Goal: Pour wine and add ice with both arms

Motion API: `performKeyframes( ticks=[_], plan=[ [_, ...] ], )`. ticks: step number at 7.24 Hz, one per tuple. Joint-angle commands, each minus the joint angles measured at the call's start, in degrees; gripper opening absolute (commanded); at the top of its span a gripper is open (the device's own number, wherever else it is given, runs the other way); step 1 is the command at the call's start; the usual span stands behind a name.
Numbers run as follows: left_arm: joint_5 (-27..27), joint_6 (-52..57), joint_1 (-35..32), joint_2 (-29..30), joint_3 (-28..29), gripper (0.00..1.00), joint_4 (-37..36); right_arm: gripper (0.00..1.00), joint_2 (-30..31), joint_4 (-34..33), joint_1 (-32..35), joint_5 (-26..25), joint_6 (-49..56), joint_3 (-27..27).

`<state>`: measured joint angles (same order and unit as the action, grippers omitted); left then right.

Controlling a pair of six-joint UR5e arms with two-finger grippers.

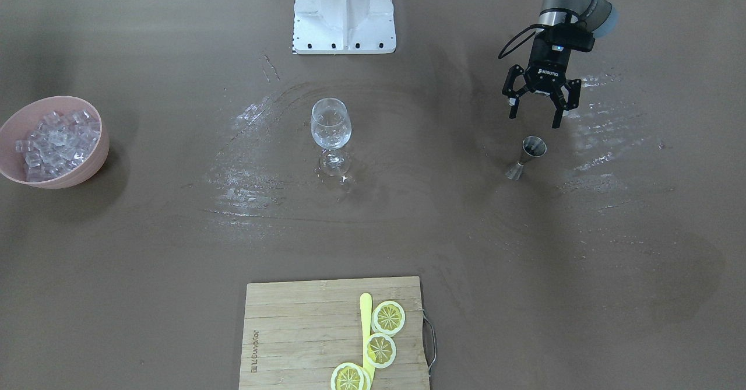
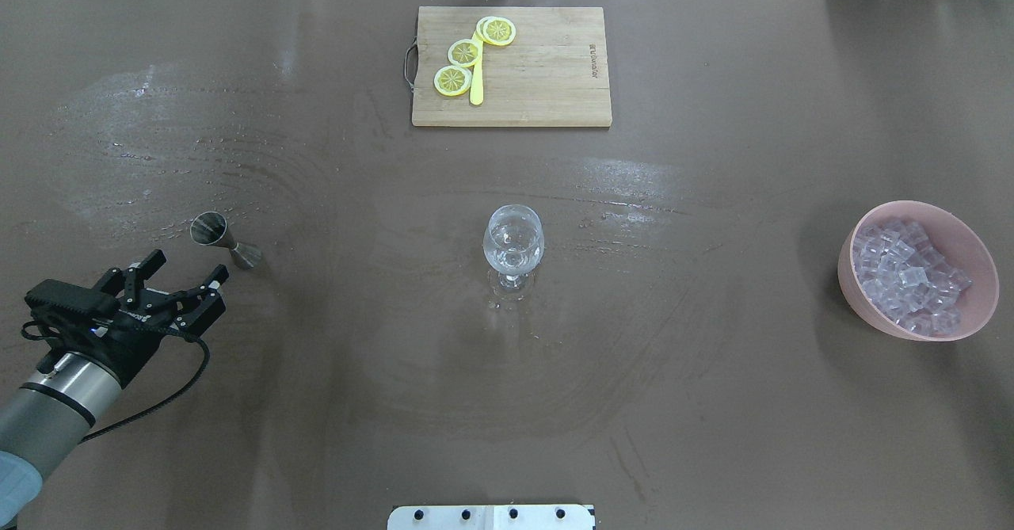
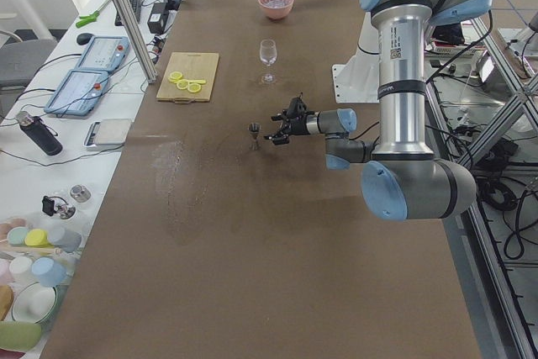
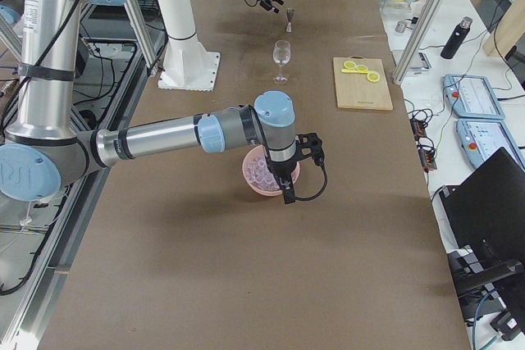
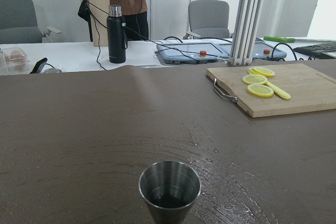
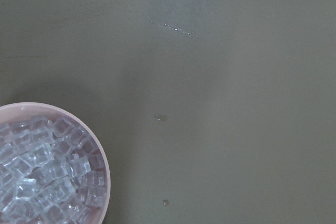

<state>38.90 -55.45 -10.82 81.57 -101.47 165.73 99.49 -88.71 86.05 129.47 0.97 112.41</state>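
An empty clear wine glass [image 1: 331,127] stands upright mid-table, also in the overhead view [image 2: 513,243]. A small steel jigger [image 1: 527,157] [image 2: 224,241] holding dark liquid [image 5: 169,190] stands near my left gripper. My left gripper [image 1: 534,120] [image 2: 188,267] is open and empty, a short way from the jigger, fingers pointing at it. A pink bowl [image 1: 87,171] [image 2: 859,292] holds the ice [image 1: 58,139] [image 6: 47,182]. My right arm [image 4: 275,125] hangs near the bowl. Its gripper is open.
A wooden cutting board [image 2: 547,78] with lemon slices [image 2: 453,80] and a yellow knife [image 2: 476,86] lies at the table's far edge. The white stand [image 1: 344,11] is at the robot's side. Wet streaks [image 1: 250,162] mark the brown tabletop.
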Motion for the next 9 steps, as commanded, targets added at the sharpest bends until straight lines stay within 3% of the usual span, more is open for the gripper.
performKeyframes(
  ticks=[1,3,9],
  plan=[
    [-1.37,0.52,0.10,4.71,4.23,0.97,-0.32,0.99,0.00,0.02,0.00,-0.10,0.00,-0.09],
    [-1.28,0.87,0.10,8.51,8.90,0.97,-0.32,0.99,0.00,0.02,0.00,-0.10,0.00,-0.18],
    [-1.37,0.87,-1.91,7.72,9.01,0.97,-0.06,0.99,-0.09,0.02,0.00,-0.01,0.09,-0.26]
  ],
)
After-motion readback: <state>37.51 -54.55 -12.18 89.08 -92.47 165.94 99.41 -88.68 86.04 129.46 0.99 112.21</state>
